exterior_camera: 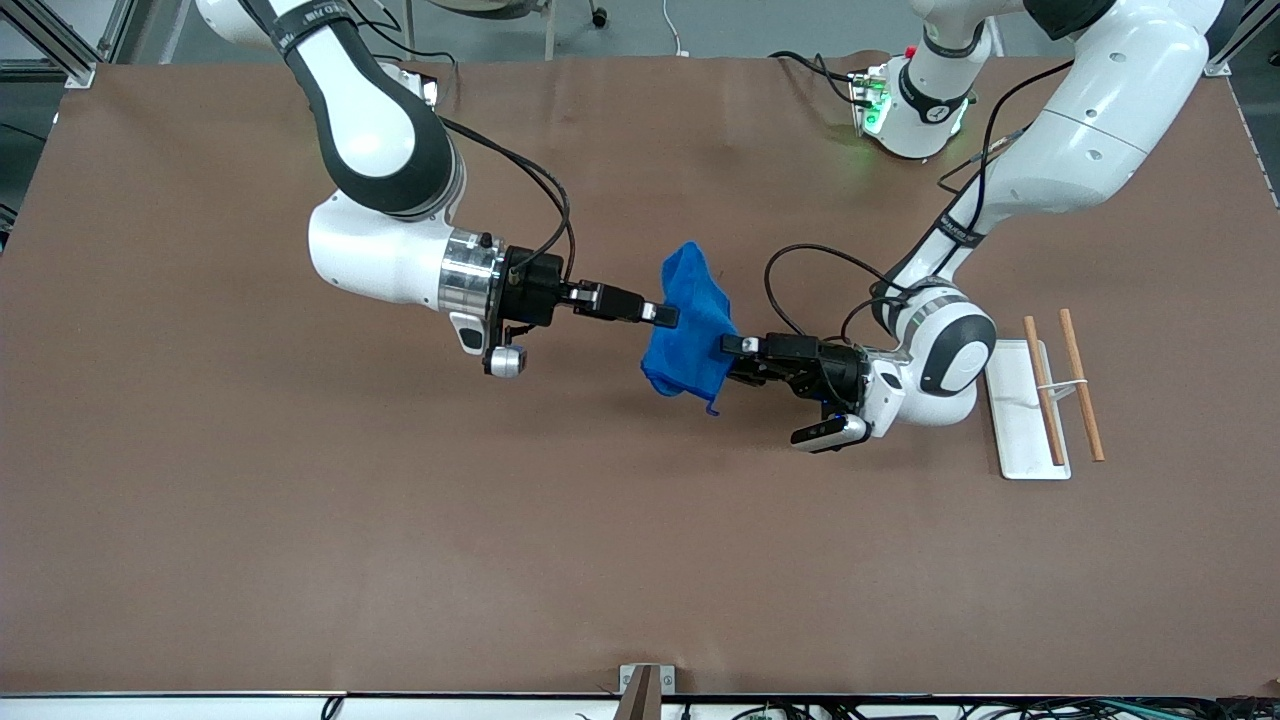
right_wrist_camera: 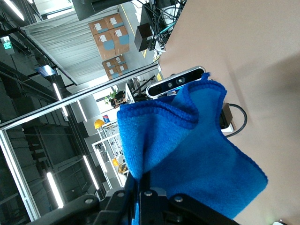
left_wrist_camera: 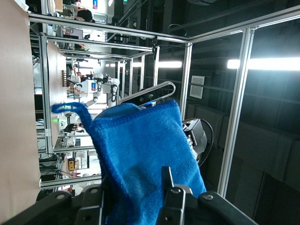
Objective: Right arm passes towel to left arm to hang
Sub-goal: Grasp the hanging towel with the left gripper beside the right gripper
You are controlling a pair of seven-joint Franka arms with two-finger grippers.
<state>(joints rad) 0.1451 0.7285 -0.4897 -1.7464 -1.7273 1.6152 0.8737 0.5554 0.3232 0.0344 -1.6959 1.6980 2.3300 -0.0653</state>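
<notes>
The bright blue towel [exterior_camera: 690, 320] hangs bunched in the air over the middle of the table, between the two grippers. My right gripper [exterior_camera: 668, 316] is shut on one edge of it; in the right wrist view the fingers [right_wrist_camera: 138, 188] pinch a fold of the towel [right_wrist_camera: 187, 150]. My left gripper [exterior_camera: 733, 352] reaches in from the left arm's end. Its jaws stand apart with the towel [left_wrist_camera: 140, 150] between them, around the cloth at the gripper [left_wrist_camera: 136, 185]. The towel's corner loop [left_wrist_camera: 70, 108] sticks out free.
A white base plate [exterior_camera: 1022, 440] carrying two wooden rods [exterior_camera: 1083, 385] lies on the brown table near the left arm's end. The left arm's wrist camera [right_wrist_camera: 176, 82] shows just past the towel in the right wrist view.
</notes>
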